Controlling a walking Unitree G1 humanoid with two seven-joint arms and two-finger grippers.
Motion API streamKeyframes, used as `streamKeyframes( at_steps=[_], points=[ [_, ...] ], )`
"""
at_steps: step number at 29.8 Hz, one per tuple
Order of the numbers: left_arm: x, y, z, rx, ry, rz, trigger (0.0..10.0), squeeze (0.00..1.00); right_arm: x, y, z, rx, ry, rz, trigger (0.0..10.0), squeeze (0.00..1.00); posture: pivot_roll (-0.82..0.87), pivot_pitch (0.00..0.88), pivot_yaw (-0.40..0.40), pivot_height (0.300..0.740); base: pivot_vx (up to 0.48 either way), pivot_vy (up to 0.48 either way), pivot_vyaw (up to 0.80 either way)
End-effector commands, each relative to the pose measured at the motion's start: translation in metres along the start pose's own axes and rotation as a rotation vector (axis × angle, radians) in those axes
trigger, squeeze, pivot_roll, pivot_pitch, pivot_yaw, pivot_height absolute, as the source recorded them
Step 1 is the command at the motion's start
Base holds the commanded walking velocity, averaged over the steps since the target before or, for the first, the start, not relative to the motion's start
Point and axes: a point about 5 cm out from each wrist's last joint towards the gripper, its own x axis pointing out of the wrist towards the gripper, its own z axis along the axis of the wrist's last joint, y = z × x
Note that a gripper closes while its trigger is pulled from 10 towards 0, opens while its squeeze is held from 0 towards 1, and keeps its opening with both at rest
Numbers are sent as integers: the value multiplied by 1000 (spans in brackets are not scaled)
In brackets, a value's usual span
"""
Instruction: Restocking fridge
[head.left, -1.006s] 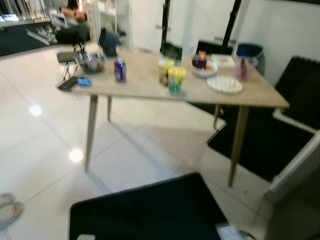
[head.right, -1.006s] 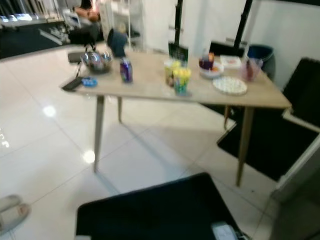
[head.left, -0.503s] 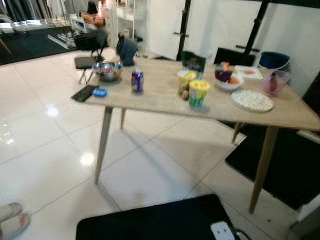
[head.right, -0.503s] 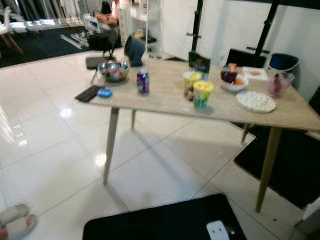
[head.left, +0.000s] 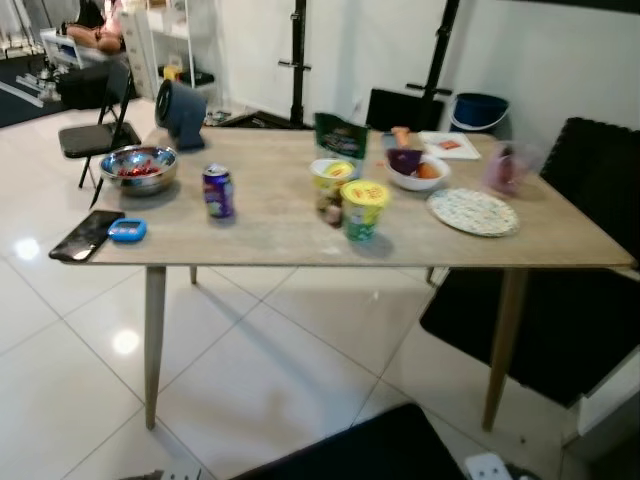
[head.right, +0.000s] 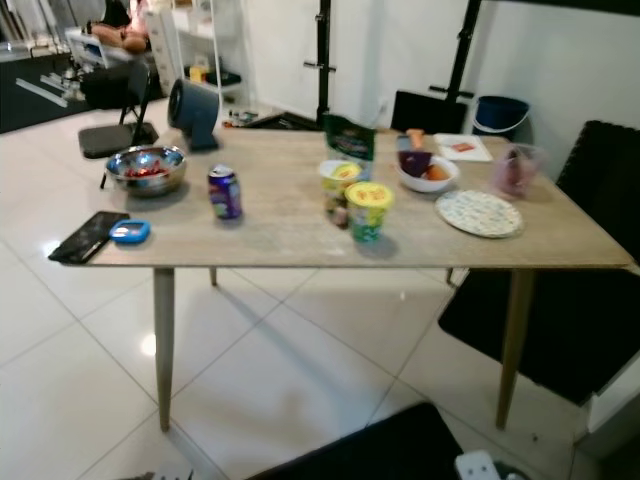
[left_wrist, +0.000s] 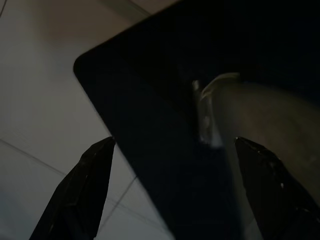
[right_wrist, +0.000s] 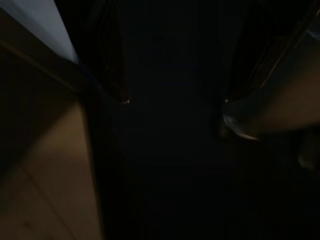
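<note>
Head views: a wooden table (head.left: 280, 235) stands on a white tiled floor (head.left: 300, 360). At its left end lie a black phone (head.left: 86, 235) and, just beside it, a small blue item (head.left: 127, 230). Behind these sit a metal bowl (head.left: 138, 167) with red contents and a grey fan (head.left: 180, 105). A purple can (head.left: 217, 191) stands upright in the table's left part. To its right are two yellow-lidded cups (head.left: 363, 208), one behind the other, with a green bag (head.left: 340, 135) behind them. Further right are a white bowl (head.left: 415, 170) of food, a patterned plate (head.left: 472, 212) and a pink cup (head.left: 503, 167). A black mat (head.left: 545, 320) lies on the floor under the table's right end, and a blue bin (head.left: 478, 108) stands by the back wall. A person sits at far left in the background, near a black chair (head.left: 85, 135).

Left wrist view: the left gripper (left_wrist: 175, 195) hangs above a dark mat (left_wrist: 150, 125) and pale floor tiles, fingers (left_wrist: 82, 190) wide apart and empty.

Right wrist view: very dark. The right gripper (right_wrist: 172, 100) has its fingers (right_wrist: 107, 55) apart, with nothing between them
</note>
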Motion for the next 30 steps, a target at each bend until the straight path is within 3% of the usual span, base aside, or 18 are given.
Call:
streamKeyframes(
  at_steps=[1, 7, 16, 20, 25, 30],
  points=[
    [1, -3, 2, 11, -4, -5, 10000, 0, -2, -7, -7, -4, 24, -22, 10000, 0, -8, 0, -14, 740, 435, 0, 0],
    [0, -1, 2, -11, -12, 0, 10000, 0, 1, 7, 1, -8, 13, -4, 10000, 0, -9, 0, -14, 740, 382, 0, 0],
    [-1, 3, -1, -20, -10, -6, 10000, 0, 4, 17, 5, -14, 8, 10, 10000, 0, -10, 0, -14, 740, 0, -37, 0],
    [0, 1, 0, -13, -7, -10, 10000, 0, 3, 16, 5, -15, 9, 10, 10000, 0, -10, 0, -14, 740, 0, -442, 0],
    [3, -10, 6, -24, -17, -12, 10000, 0, 0, 3, -4, -16, 21, -3, 10000, 0, -9, 0, -14, 740, 0, -427, 0],
    [3, -13, 7, -28, -22, -9, 10000, 0, -2, -3, -8, -18, 27, -8, 10000, 0, -9, 0, -14, 740, 0, 0, 0]
  ],
)
